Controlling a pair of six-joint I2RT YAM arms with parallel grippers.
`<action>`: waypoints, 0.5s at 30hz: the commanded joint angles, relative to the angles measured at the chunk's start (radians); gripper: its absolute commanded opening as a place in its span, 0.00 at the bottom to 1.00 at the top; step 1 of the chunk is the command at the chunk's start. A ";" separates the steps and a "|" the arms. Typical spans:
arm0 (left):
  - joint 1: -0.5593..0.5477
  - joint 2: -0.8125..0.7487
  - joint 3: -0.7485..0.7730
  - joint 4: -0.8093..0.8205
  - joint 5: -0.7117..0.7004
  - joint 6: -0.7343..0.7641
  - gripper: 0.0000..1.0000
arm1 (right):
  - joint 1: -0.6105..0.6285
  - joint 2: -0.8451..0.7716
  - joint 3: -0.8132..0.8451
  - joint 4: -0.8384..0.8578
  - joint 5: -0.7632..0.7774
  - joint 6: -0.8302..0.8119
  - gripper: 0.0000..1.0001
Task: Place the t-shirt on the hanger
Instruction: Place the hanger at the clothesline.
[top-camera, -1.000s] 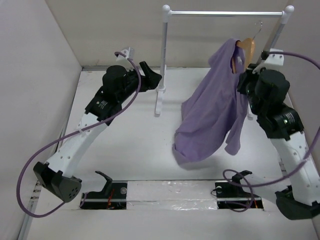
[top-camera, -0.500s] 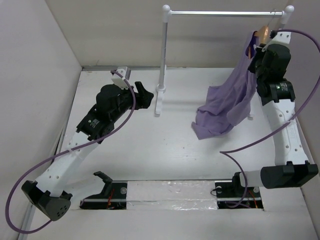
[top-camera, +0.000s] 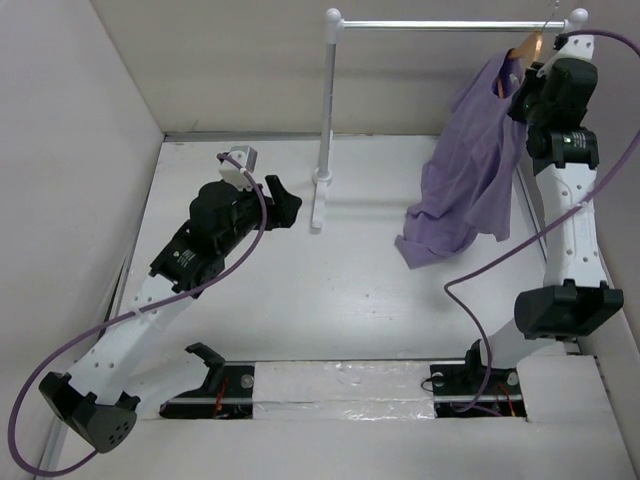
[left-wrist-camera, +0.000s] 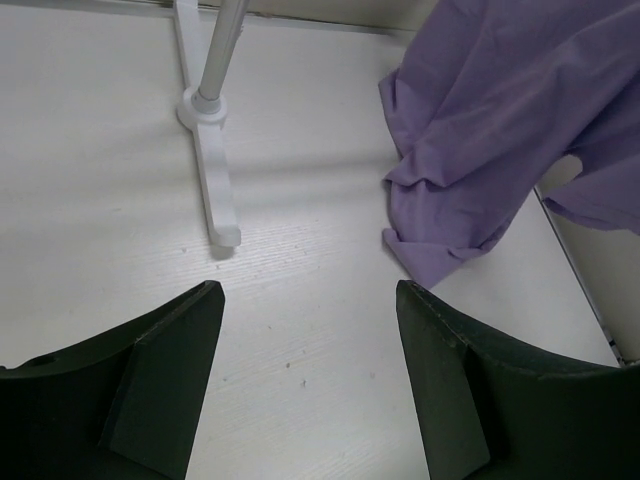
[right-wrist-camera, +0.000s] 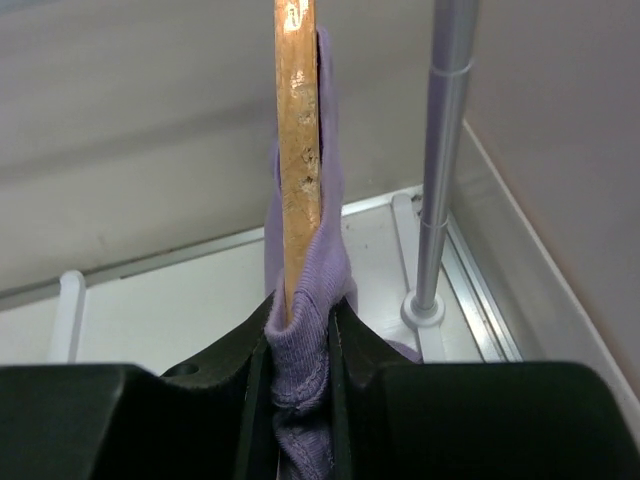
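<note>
The lavender t-shirt (top-camera: 470, 180) hangs from the tan wooden hanger (top-camera: 527, 45) at the right end of the rack rail, its lower part draped toward the table. My right gripper (top-camera: 527, 88) is raised high and shut on the shirt's collar and the hanger together; the right wrist view shows the hanger (right-wrist-camera: 297, 150) and the purple fabric (right-wrist-camera: 305, 340) pinched at the right gripper (right-wrist-camera: 300, 345). My left gripper (top-camera: 285, 205) is open and empty, high over the table near the rack's left foot. The left wrist view shows the left gripper (left-wrist-camera: 310, 340) open and the shirt (left-wrist-camera: 500, 120) beyond it.
The white garment rack has a metal rail (top-camera: 450, 26) across the back, a left post (top-camera: 325, 120) with a foot (left-wrist-camera: 210, 170), and a right post (right-wrist-camera: 440, 170). Grey walls enclose the table on the left and back.
My right arm has moved the hanger and shirt back and to the right, toward the rail. The shirt's hem moved the same way. My left arm pulled back slightly toward the near left.
</note>
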 joint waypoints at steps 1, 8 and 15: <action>-0.002 -0.035 -0.012 0.036 -0.017 -0.001 0.66 | -0.004 0.042 0.071 0.015 -0.049 0.004 0.00; -0.002 -0.037 -0.020 0.040 -0.023 -0.003 0.67 | -0.035 0.052 0.022 0.052 -0.047 0.016 0.00; -0.002 -0.028 -0.031 0.047 -0.026 -0.027 0.67 | -0.044 -0.049 -0.194 0.162 -0.049 0.096 0.01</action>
